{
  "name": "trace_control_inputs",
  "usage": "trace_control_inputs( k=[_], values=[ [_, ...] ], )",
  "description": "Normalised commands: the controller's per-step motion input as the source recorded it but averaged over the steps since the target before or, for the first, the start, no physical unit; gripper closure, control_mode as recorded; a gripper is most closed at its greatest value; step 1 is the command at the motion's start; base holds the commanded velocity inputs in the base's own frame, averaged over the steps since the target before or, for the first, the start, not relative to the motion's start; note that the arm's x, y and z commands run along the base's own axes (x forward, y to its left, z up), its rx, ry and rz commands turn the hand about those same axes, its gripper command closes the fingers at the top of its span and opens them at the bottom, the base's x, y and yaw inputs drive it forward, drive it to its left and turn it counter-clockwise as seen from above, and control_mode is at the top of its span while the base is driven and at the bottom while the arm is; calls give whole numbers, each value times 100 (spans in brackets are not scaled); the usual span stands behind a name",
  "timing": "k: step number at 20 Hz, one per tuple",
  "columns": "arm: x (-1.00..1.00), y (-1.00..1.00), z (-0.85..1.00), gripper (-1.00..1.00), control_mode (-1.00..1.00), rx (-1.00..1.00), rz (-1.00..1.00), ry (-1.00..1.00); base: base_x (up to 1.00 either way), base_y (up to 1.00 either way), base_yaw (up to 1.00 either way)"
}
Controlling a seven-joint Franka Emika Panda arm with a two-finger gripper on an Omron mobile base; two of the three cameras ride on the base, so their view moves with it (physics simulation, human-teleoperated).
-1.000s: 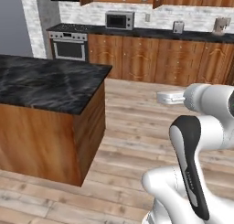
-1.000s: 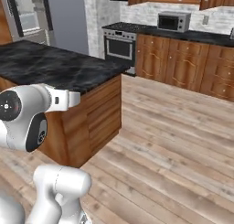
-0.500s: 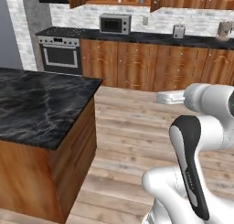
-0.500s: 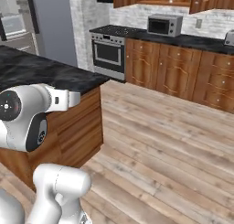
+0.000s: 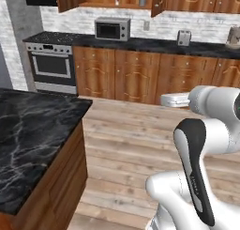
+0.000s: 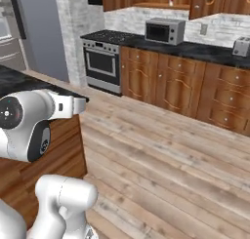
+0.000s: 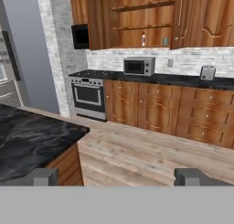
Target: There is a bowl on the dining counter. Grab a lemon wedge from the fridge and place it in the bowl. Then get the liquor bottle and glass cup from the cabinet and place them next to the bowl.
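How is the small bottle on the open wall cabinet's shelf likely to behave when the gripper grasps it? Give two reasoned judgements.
The liquor bottle looks tall and narrow, so it probably tips easily if nudged. Its surface seems smooth, so it may slip between the fingers. The glass cup stands well to the right of it, so a bump is unlikely to knock that too.

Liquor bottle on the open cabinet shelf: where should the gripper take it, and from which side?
Judging from afar: the liquor bottle stands upright on the cabinet shelf above the microwave. Probably grip its body below the neck, coming level from the open front. The gripper is open.
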Motion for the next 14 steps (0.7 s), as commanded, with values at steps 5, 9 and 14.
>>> trace_control_inputs(
  k=[5, 9, 14],
  values=[
    [0, 0, 0, -100, 100, 0, 0, 0, 100, -25, -1],
    [0, 0, 0, -100, 100, 0, 0, 0, 100, -14, -3],
    [0, 0, 0, -100, 100, 0, 0, 0, 100, -4, -2]
  ],
)
